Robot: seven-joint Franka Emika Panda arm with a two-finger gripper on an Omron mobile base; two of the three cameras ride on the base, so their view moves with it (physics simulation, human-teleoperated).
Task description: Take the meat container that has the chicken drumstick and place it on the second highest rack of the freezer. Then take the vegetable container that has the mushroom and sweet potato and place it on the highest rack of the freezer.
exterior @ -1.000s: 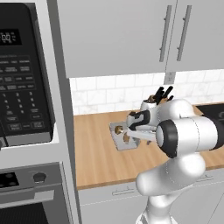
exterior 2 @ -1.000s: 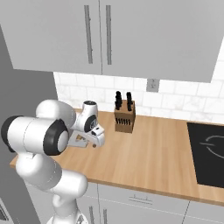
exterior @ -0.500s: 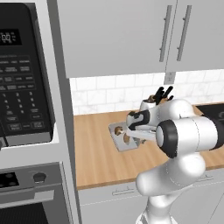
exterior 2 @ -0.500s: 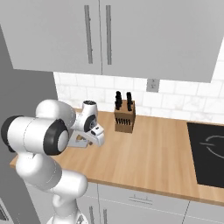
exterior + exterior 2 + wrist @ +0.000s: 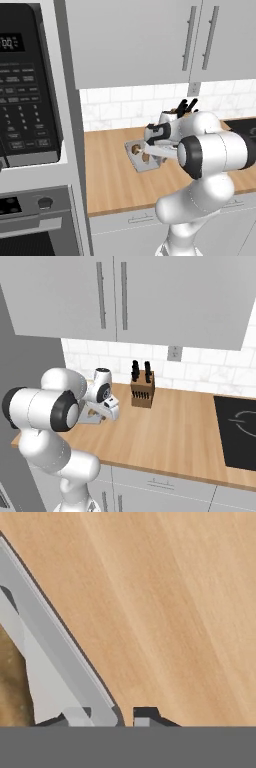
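Note:
A grey vegetable container [image 5: 142, 169] sits on the wooden counter [image 5: 110, 175] with two small brown pieces, the mushroom and sweet potato [image 5: 135, 148], inside; I cannot tell which is which. My gripper [image 5: 153, 156] reaches down onto the container's right side. In the hand view, the gripper [image 5: 110, 716] has one fingertip on each side of the container's rim [image 5: 55, 637] and is shut on it. A brown piece [image 5: 10, 682] lies just inside the wall. From the right base view, the arm hides most of the container behind the gripper [image 5: 103, 415]. The meat container, chicken drumstick and freezer are out of view.
A knife block [image 5: 141, 391] stands against the tiled wall, just behind and to the right of the hand. A black cooktop [image 5: 237, 426] lies at the far right. A microwave [image 5: 25, 90] and wall oven [image 5: 35, 220] fill the tall unit at left. Cabinets hang overhead.
The fingers have closed in from wide open onto the container's rim. The arm and the container have hardly moved.

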